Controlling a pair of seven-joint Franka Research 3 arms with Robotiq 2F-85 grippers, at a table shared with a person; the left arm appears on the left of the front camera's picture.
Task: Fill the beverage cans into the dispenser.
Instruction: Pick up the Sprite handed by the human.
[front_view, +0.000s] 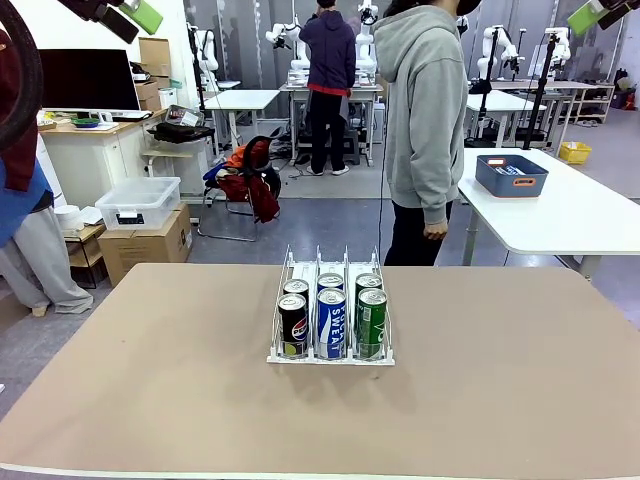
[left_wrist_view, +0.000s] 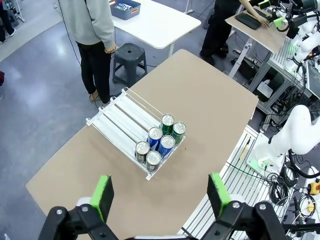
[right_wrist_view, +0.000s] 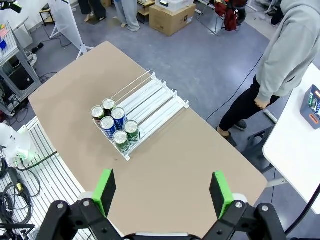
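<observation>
Person (front_view: 425, 110) in grey hoodie at far side, blue bin (front_view: 511, 175) on white table (front_view: 570, 215) at R, clear tub (front_view: 139, 202) on carton (front_view: 148, 243) at L.

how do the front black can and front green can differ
In the dispenser, the front black can stands in the left lane, the front green can in the right. The black can has a red-blue logo; the green can a green body. Both stand upright, silver-topped.

A grey floor (front_view: 330, 215) carries white tables (front_view: 560, 215), with a cardboard box (front_view: 150, 245) and dark monitor (front_view: 88, 78) at left.
</observation>
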